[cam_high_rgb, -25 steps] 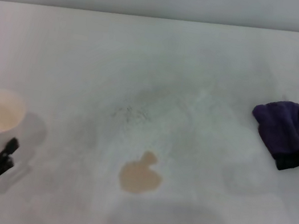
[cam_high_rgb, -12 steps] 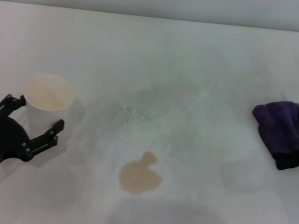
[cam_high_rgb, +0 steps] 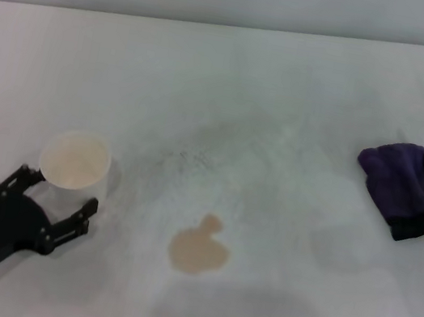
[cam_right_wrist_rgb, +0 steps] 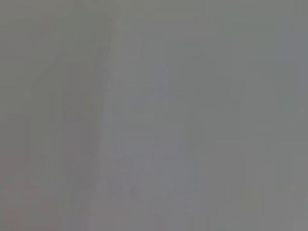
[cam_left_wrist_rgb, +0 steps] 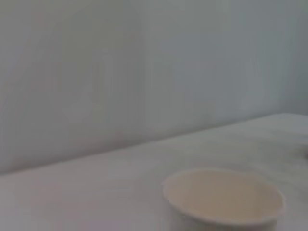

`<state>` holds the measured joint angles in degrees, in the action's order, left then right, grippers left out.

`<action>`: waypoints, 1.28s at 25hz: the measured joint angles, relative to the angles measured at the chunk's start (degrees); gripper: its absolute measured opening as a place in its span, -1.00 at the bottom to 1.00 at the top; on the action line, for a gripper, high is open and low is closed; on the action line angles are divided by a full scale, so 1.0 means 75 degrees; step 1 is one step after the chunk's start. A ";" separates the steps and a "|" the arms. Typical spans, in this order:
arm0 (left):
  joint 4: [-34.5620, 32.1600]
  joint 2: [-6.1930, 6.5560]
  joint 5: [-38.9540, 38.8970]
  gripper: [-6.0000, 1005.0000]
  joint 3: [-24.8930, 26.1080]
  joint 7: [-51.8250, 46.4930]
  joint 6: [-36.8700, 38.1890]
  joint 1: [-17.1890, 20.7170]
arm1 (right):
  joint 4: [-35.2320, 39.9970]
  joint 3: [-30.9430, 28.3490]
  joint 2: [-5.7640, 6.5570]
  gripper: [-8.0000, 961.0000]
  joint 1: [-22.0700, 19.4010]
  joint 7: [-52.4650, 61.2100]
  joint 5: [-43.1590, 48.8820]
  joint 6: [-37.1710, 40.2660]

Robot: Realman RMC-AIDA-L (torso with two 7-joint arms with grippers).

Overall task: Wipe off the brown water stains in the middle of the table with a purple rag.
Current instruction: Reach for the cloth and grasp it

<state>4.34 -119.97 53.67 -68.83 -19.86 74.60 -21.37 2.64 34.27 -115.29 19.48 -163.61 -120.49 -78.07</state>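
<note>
White paper cup | between spread left end effector fingers | contents unclear

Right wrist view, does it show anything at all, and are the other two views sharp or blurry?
Right wrist view: a flat grey blank, nothing to make out. Left wrist view: soft and out of focus, only the cup rim and table edge readable. Head view: fairly clear, with soft shadows on the table beside the cup and near the stain; the rag reads well.

Tan-brown water stains, plain white table, dark purple rag with black edge, cream-white paper cup
</note>
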 joint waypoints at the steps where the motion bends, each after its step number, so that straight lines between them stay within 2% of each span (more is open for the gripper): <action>1: 0.0041 0.0000 -0.0001 0.75 0.0000 0.0001 -0.0003 0.0029 | -0.0003 0.0000 -0.0001 0.81 0.0015 0.0003 -0.0001 0.0005; 9: 0.0019 0.0008 -0.0021 0.75 0.0003 0.0059 -0.0097 0.0408 | -0.0024 0.0049 -0.0013 0.81 0.0096 0.0022 0.0022 0.0031; 15: -0.0031 0.0012 -0.0083 0.75 0.0036 0.0277 0.0289 0.0778 | -0.0038 0.0067 -0.0024 0.81 0.0098 0.0029 0.0053 0.0007; 17: -0.0040 0.0026 -0.0385 0.75 0.0060 0.0521 0.0834 0.1184 | -0.0044 0.0069 -0.0025 0.81 0.0097 0.0029 0.0055 0.0004; 25: -0.0040 0.0068 -0.2018 0.75 0.0039 0.0966 0.2172 0.2036 | -0.0085 0.0266 -0.0027 0.81 0.0057 0.0041 0.0070 -0.0170; 28: -0.0039 0.0077 -0.2908 0.75 0.0025 0.0870 0.2494 0.2111 | -0.0280 0.0281 -0.0027 0.81 0.0056 0.0123 0.0070 -0.0348; 32: -0.0048 0.0108 -0.3230 0.75 0.0053 0.0746 0.2489 0.1948 | -0.0356 0.0343 -0.0027 0.81 0.0091 0.1079 0.0075 -0.0489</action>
<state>3.98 -119.16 29.45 -68.43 -14.27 93.27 -6.76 -0.03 36.85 -115.49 20.16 -155.52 -119.93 -81.74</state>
